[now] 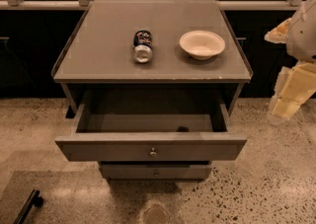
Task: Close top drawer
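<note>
**Mia:** Where is the robot's hand?

**Ben:** The gripper [288, 98] is way over at the right edge. It is made of pale, blocky, cream parts. It hangs in the air above the floor [276, 183]. It is apart from the cabinet and touches no drawer.

**Mia:** Is it open or closed?

**Ben:** It is open. It holds nothing.

**Mia:** Where is the top drawer?

**Ben:** The top drawer [98, 150] is to the left of the gripper and a bit lower. It is pulled far out. It is grey, with a flat front and a small round shiny knob [153, 152] in the middle. Under it is a narrower grey drawer [128, 171] with the same kind of knob, pushed in.

**Mia:** What is up on top?

**Ben:** The cabinet top [98, 55] is flat, grey and smooth. Left of the gripper and a bit higher is a round, pale bowl [202, 44]. Farther left lies a can [142, 46] on its side, with its silver end facing us.

**Mia:** What does the can say?

**Ben:** It is dark blue with a bit of red. The words are too small to read.

**Mia:** And the floor?

**Ben:** It is hard and shiny, tan with dark speckles.
</note>
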You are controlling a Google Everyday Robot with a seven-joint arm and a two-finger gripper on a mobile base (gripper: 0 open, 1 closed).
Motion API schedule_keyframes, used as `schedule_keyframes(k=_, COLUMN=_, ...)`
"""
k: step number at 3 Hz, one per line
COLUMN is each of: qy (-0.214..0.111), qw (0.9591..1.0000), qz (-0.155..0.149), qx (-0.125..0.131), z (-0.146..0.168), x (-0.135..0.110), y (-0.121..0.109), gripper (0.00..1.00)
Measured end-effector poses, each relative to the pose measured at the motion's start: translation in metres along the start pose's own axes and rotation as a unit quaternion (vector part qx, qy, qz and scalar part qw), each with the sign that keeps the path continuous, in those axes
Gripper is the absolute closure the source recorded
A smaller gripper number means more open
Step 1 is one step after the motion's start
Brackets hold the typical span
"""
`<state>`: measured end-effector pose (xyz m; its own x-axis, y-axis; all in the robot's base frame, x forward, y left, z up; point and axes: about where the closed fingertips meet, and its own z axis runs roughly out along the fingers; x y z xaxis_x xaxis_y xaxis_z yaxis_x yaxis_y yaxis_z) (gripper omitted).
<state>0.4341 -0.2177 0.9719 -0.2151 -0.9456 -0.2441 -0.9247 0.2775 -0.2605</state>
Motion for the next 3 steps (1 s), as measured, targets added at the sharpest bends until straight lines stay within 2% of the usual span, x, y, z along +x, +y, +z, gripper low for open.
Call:
schedule_keyframes(k=1, qy=-0.052, qw=0.9986, qz=0.004, qx=-0.007, z=0.03, x=0.012, y=0.026, gripper=0.0)
schedule_keyframes(k=2, qy=-0.125, qw=0.9895, qz=0.056, qx=-0.046, z=0.107, x=0.032, y=0.06, gripper=0.0)
schedule_keyframes(k=3, qy=-0.179, qw=0.974, qz=0.108, qx=-0.088, z=0.203, x=0.036, y=0.091, gripper=0.0)
